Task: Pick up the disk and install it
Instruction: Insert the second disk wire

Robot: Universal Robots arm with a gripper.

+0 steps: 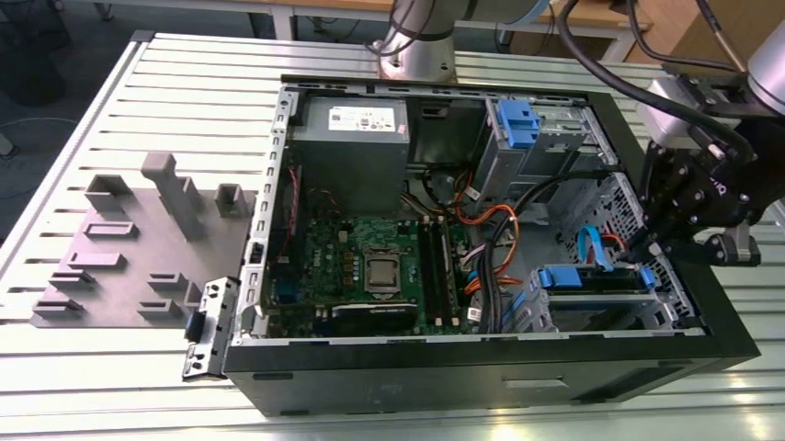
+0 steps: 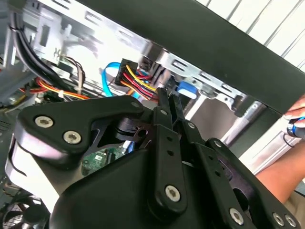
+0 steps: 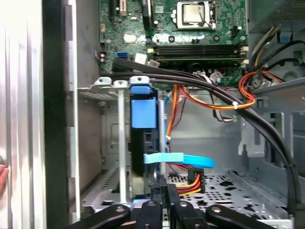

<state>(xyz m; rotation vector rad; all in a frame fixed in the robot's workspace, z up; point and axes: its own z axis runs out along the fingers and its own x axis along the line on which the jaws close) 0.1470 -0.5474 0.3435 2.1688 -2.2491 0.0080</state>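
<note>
Black gripper linkage sat closest to my wrist cams, w/ the gripper (image 3: 164, 191) reaching into the drive bay at the case's near corner, on the exterior view's right. Its fingers (image 2: 167, 109) were nearly together, a small gap left btwn them, so I read the pincer as most likely gripping something.

From the exterior view I had the gripper (image 1: 641, 250) hanging just beside the lower drive cage, at the inner wall of the computer case (image 1: 491, 367). Case lay on its side, open, on a slatted metal table (image 1: 147, 83).

Disk (image 1: 593, 281) sat in that lower cage, blue carrier end facing up into the case; it looked seated in the bay, apart from the fingertips as far as I could tell. First wrist view showed the disk (image 3: 143, 114) edge-on, blue tab toward the motherboard, held btwn the cage's silver rails. Blue SATA cable (image 3: 178, 160) crossed just in front of it, and a red/yellow/orange power connector (image 3: 190, 183) sat right beside the fingertips.

Motherboard (image 1: 368, 266) filled the case middle, power supply (image 1: 353, 138) at the far left corner inside. Second blue carrier (image 1: 517, 124) stood in the upper cage, far right, well apart from the gripper. Grey fixture plate (image 1: 123, 248) w/ upright blocks lay left of the case.

A person's hand (image 2: 295, 119) showed past the case edge in the second wrist view.
</note>
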